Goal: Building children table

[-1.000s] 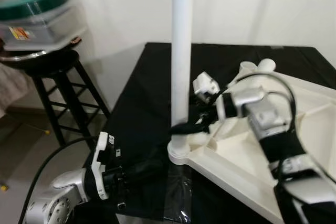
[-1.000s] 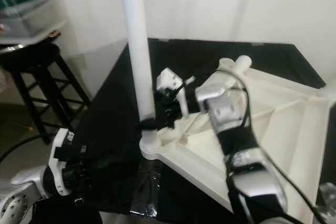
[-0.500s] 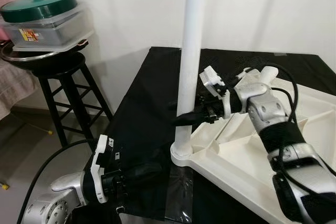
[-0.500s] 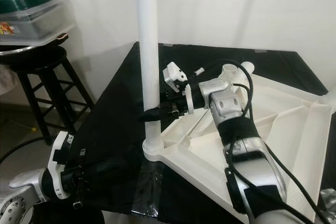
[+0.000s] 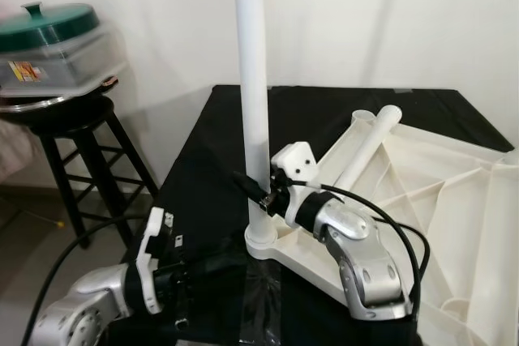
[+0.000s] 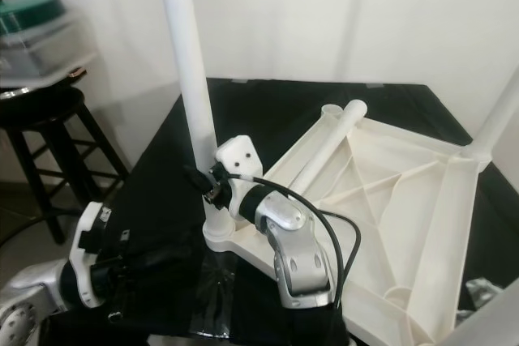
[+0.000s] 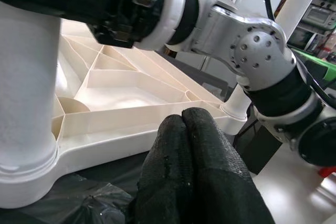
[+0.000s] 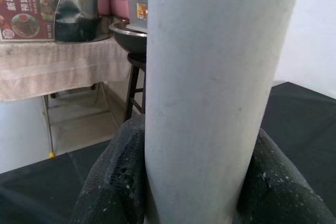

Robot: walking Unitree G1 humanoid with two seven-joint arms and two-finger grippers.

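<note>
Tabletop (image 5: 454, 192): white, ribbed underside up, lying on black cloth (image 5: 203, 176).
Leg (image 5: 255, 119): white tube, upright, seated in tabletop's near-left corner socket (image 5: 261, 241).
Second leg (image 5: 369, 147): lying tilted on tabletop, along its left edge, top end near far-left corner.
Third leg (image 6: 495, 115): upright at tabletop's far-right corner, partly cut off by frame edge.
Right gripper (image 5: 253, 188): clamped on upright leg just above socket; black fingers (image 8: 113, 182) wrap both sides of tube in wrist view.
Right arm (image 5: 357, 257): reaches over tabletop's near edge toward leg.
Left gripper (image 7: 191, 129): fingers pressed together, holding nothing; held well above cloth, just beside tabletop's near-left corner, apart from socket.
Left arm (image 5: 89, 305): low, left of tabletop, over cloth edge.
Stool (image 5: 73, 143): black, well left of tabletop, against wall.
On stool: clear container with green lid (image 5: 53, 26), blurred; probably sits on a metal tray, hard to tell.
</note>
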